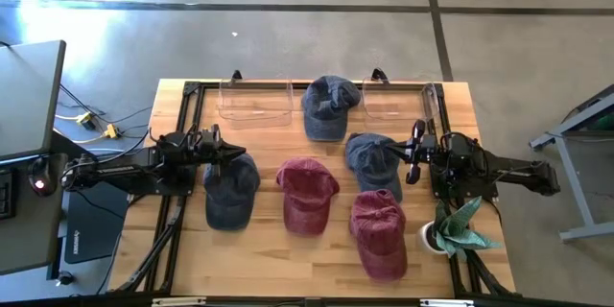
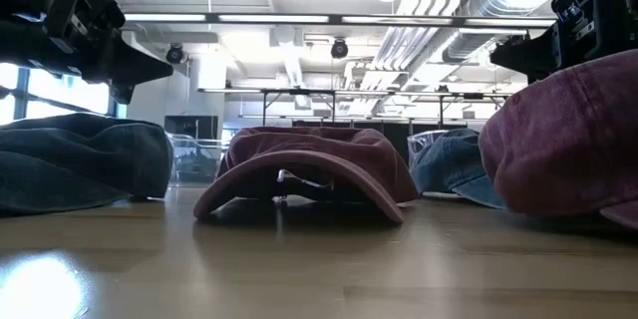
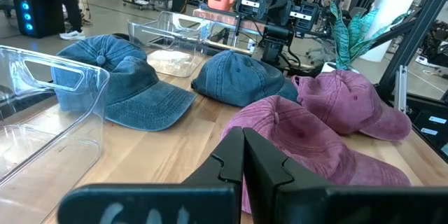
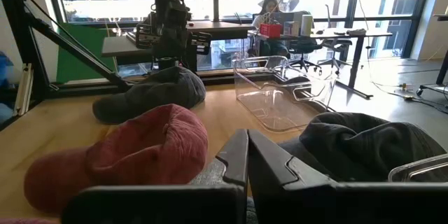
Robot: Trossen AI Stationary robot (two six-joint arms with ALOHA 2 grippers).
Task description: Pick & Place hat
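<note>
Five caps lie crown up on the wooden table (image 1: 182,249). One blue cap (image 1: 230,190) is at the left, another (image 1: 372,161) at the right, and a third (image 1: 329,106) at the far edge. A red cap (image 1: 307,192) sits in the middle and a second red cap (image 1: 379,232) at the near right. My left gripper (image 1: 242,153) is shut and level, held in the air over the left blue cap's far edge. My right gripper (image 1: 409,158) is also shut and level, above the right blue cap's rim. Both wrist views show closed fingers with nothing between them (image 3: 243,143) (image 4: 247,150).
Two clear plastic bins (image 1: 257,101) (image 1: 403,101) stand along the far edge, either side of the far blue cap. A potted green plant (image 1: 456,230) stands at the near right by the right arm. The black frame rail (image 1: 173,221) runs along the table's left side.
</note>
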